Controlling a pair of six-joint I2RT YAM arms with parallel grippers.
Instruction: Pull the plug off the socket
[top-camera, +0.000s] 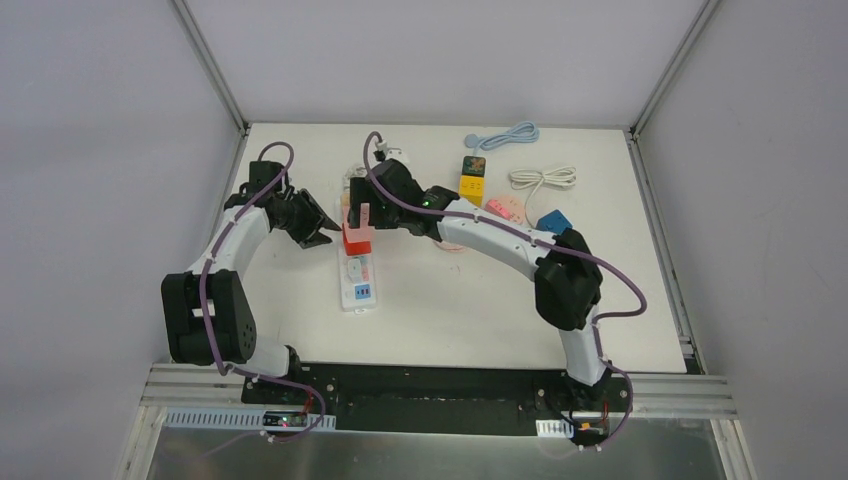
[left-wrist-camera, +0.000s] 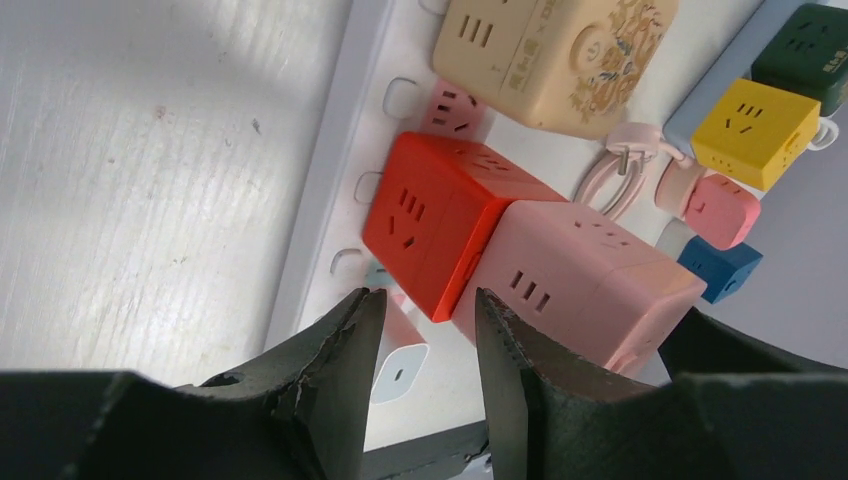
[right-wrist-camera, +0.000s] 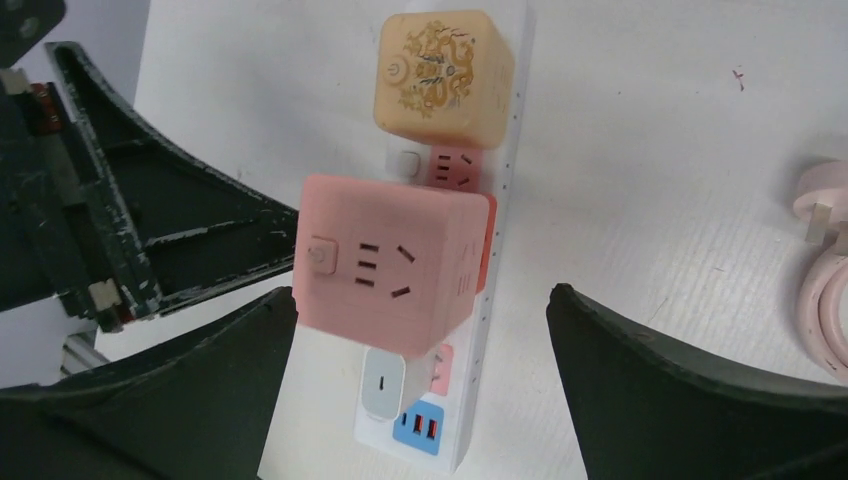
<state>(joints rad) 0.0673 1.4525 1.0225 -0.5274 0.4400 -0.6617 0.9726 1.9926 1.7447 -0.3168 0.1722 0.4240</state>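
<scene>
A white power strip lies left of the middle of the table. A red cube plug sits in it, and a pink cube plug is stacked on top of the red one. My left gripper is low at the strip's left side, open with a narrow empty gap. My right gripper hovers over the strip, wide open. Its fingers stand on either side of the pink cube and hold nothing.
A cream cube and a small white charger also sit in the strip. Behind and to the right lie a yellow cube, a blue cube, a pink corded plug, a white cable and a light blue cable.
</scene>
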